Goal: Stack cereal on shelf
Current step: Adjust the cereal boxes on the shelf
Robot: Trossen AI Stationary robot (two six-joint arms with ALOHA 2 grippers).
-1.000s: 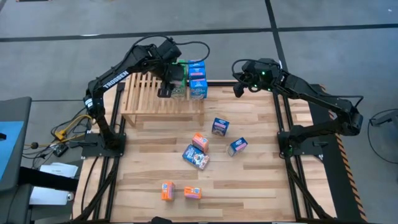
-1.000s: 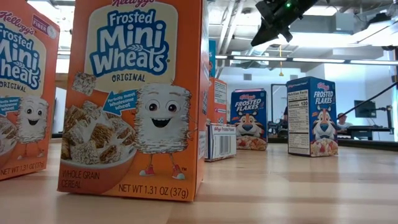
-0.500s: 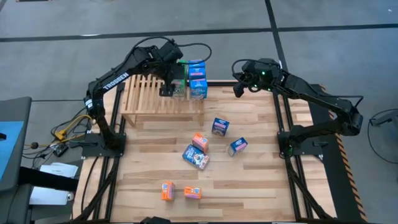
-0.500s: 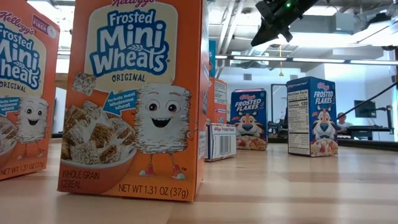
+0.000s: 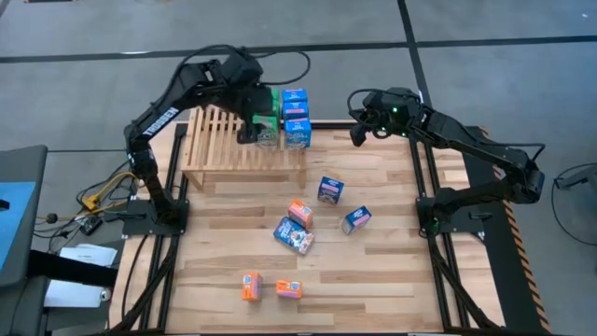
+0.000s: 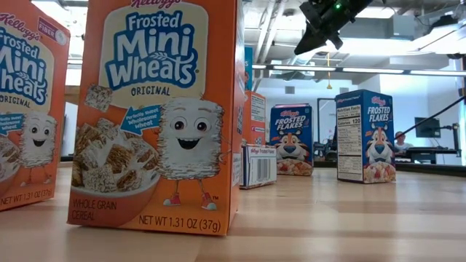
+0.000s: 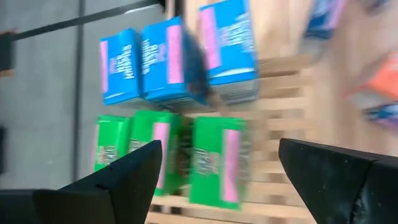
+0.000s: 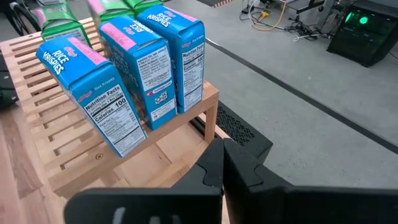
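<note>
Orange boxes point(image 5: 299, 214) loose near shelf point(image 5: 219, 147).

Even overhead light; left wrist view motion-blurred, low view's ceiling lights point(image 6: 408, 45) glaring.

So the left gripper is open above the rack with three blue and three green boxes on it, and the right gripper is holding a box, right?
Not quite: the right gripper is shut and empty, as the right wrist view shows. The rest holds: the left gripper is open above the rack, with blue boxes and green boxes.
</note>
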